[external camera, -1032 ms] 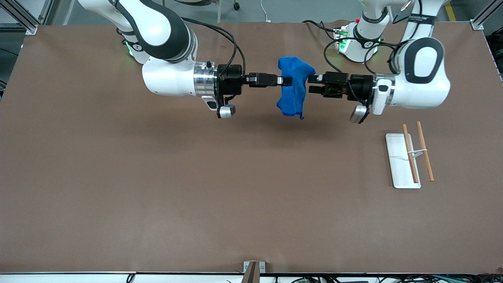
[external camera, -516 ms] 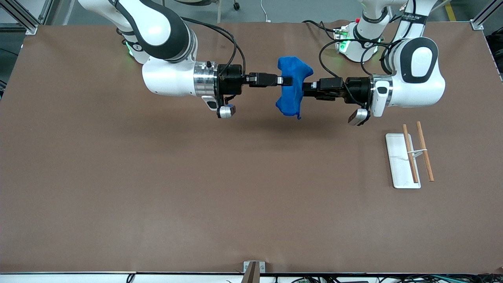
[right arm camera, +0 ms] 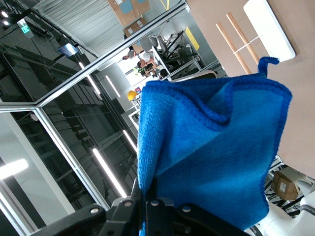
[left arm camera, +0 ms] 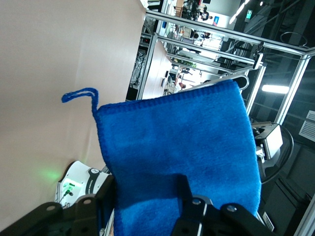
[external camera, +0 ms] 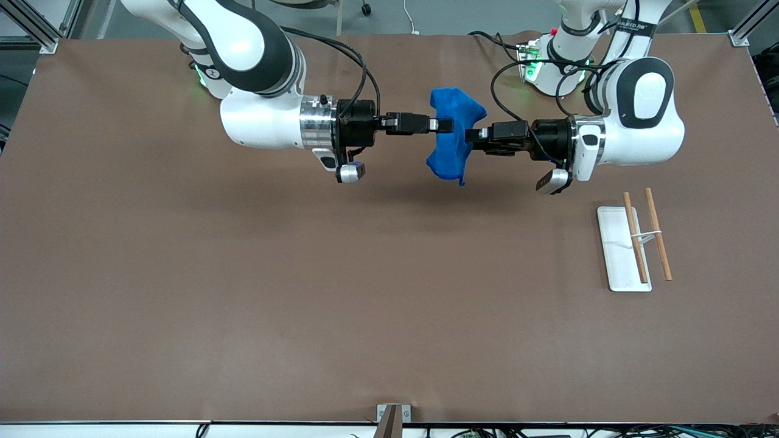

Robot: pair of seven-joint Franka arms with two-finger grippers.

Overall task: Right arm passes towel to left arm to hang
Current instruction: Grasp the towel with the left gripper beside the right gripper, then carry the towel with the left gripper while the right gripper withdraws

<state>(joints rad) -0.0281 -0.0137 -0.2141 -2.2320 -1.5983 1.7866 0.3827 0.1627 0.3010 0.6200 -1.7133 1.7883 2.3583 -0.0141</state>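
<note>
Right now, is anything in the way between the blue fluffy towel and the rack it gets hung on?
Nothing visible: only bare brown table lies between the bright blue microfibre towel and the white-based wooden-rod rack.

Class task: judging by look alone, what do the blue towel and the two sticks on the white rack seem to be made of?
Towel: soft, fuzzy cloth, probably microfibre; it has a napped pile, a stitched hem and drapes limply between the right gripper and left gripper. Sticks: apparently bare wood, brown and matte. Rack: white, smooth, likely plastic.
</note>
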